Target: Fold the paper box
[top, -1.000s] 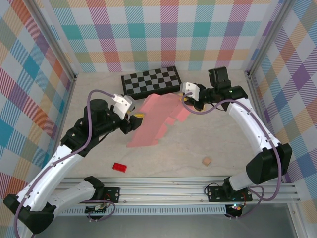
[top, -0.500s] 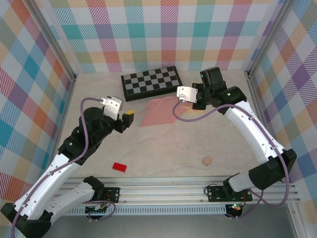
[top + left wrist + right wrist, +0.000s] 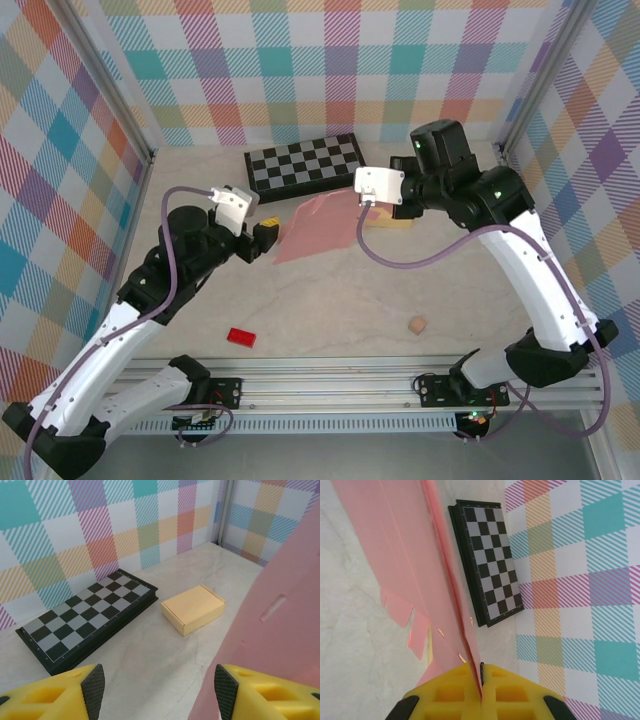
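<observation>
Pale table [image 3: 400,290], flat pink paper box [image 3: 320,228] raised and tilted over its mid-rear, chessboard [image 3: 305,163] behind it, right gripper [image 3: 481,672] clamped on the pink paper box's edge, left gripper [image 3: 155,685] with jaws apart just beside its left edge, small tan carton [image 3: 192,609], red block [image 3: 241,337] near the front

Chessboard [image 3: 305,163] at the back, paper sheet [image 3: 318,228] before it, small box [image 3: 192,608] just right of the sheet.
</observation>
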Robot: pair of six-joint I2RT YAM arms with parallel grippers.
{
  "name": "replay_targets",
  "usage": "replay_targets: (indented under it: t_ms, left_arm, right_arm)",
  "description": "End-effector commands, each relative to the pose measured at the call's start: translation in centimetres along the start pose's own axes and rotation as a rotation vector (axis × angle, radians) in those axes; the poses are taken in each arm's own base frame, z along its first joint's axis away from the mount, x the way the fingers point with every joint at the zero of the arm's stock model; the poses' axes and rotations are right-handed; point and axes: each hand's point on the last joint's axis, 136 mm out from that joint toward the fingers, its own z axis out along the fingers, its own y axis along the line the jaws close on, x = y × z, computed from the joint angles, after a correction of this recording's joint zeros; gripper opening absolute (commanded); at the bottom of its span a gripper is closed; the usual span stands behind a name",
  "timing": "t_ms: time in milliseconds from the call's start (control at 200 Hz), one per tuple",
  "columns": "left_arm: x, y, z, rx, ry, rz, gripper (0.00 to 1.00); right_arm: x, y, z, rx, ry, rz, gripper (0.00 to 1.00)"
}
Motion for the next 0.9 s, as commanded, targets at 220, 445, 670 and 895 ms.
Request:
replay_targets:
  t_ms: [220, 445, 670, 895]
  left_arm:
    - [-2.8, 1.8, -2.8, -0.110, -0.166, -0.066, 0.62]
    - [-0.3, 1.9, -0.7, -0.118, -0.120, -0.136, 0.61]
    - [3.5, 2.3, 2.9, -0.139, -0.079, -0.219, 0.61]
    - [7.4, 1.3, 7.8, -0.036, 0.027, -0.283, 0.59]
  right_arm:
    - [2.9, 7.7, -1.3, -0.269, 0.229, 0.029, 0.00]
    - [3.9, 5.9, 6.1, -0.244, 0.340, 0.007, 0.00]
    - [6.8, 5.9, 14.8, -0.309, 0.414, 0.053, 0.00]
    - [7.9, 7.5, 19.3, -0.370, 0.320, 0.086, 0.00]
